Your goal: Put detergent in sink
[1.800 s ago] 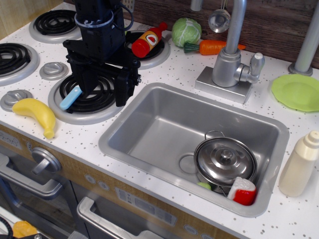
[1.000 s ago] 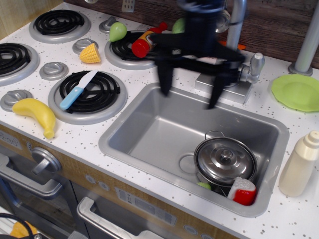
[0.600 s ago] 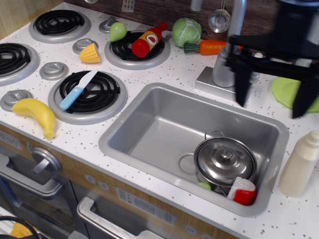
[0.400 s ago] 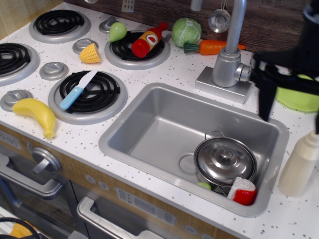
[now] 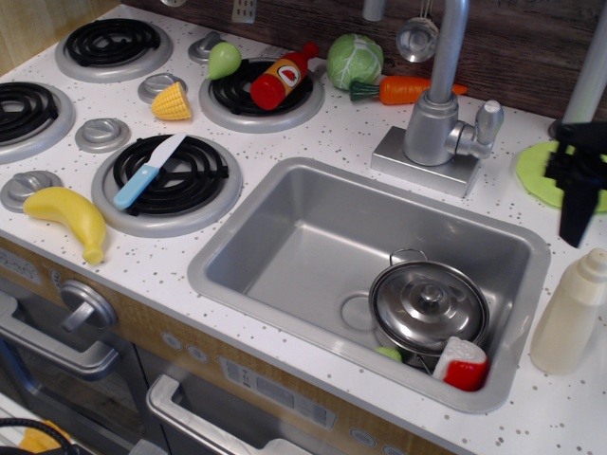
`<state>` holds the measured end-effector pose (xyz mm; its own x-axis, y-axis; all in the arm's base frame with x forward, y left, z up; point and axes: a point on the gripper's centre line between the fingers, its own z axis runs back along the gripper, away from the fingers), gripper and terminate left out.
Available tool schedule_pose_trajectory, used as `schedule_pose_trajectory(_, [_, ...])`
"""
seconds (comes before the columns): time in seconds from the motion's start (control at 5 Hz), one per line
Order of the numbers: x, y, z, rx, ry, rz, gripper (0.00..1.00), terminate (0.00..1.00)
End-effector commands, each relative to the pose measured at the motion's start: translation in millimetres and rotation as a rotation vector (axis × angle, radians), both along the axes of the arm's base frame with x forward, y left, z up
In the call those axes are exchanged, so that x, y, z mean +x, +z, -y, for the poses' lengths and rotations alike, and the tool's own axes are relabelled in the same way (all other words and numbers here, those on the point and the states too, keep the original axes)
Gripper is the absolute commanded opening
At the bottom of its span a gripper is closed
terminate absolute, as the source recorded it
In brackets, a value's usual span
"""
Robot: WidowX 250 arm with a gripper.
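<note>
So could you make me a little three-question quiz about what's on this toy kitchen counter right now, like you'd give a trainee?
1. True or false: the detergent bottle already lies inside the sink.
2. Which item sits in the sink? A) lidded pot B) banana C) cabbage
3. Fill in: the blue-handled knife rests on a stove ____.

Key:
1. False. It stands upright on the counter, right of the sink, just below the gripper, which is cut off at the picture's right edge.
2. A
3. burner
</note>
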<state>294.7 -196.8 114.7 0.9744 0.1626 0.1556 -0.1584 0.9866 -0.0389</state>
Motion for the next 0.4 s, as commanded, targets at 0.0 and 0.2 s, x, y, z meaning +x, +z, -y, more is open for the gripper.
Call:
schedule_pose_trajectory(0.0, [5.6, 1.1, -4.4, -0.062, 0.017, 0.15, 1.0, 0.0])
schedule_pose_trajectory(0.2, [8.7, -11.1, -7.0, -0.078, 0.035, 0.191, 1.0, 0.0])
